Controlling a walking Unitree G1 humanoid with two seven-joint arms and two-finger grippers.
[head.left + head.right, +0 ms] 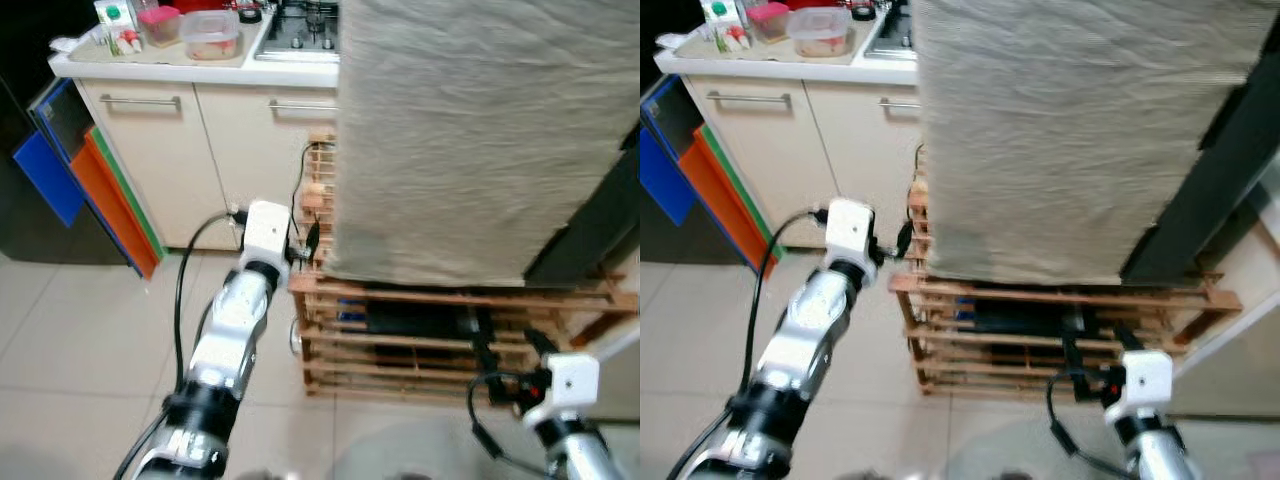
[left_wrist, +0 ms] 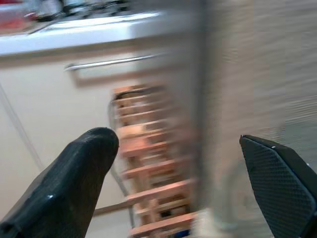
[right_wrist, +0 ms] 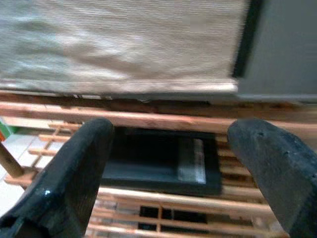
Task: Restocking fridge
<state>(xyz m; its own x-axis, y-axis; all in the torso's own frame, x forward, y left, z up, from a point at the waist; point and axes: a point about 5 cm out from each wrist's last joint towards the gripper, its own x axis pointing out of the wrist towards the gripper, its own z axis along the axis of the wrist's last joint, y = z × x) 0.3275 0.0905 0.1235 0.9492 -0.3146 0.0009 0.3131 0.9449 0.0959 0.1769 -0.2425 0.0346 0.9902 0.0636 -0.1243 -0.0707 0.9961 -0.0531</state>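
Note:
A tall box draped in beige cloth (image 1: 470,130), seemingly the fridge, stands on a wooden slatted rack (image 1: 420,300). My left gripper (image 1: 312,238) is raised at the cloth's lower left corner, beside the rack's upright slats. In the left wrist view its fingers (image 2: 74,178) stand wide apart and empty, open, with the cloth edge between them. My right gripper (image 1: 500,368) is low at the rack's front right. It is open and empty, facing a black flat box (image 3: 163,158) lying inside the rack.
A white kitchen cabinet (image 1: 160,160) with bar handles stands behind on the left; food containers (image 1: 210,35) and a hob (image 1: 300,25) are on top. Blue and orange boards (image 1: 100,190) lean against its side. A black cable (image 1: 298,190) hangs by the rack. The tiled floor (image 1: 70,330) lies to the left.

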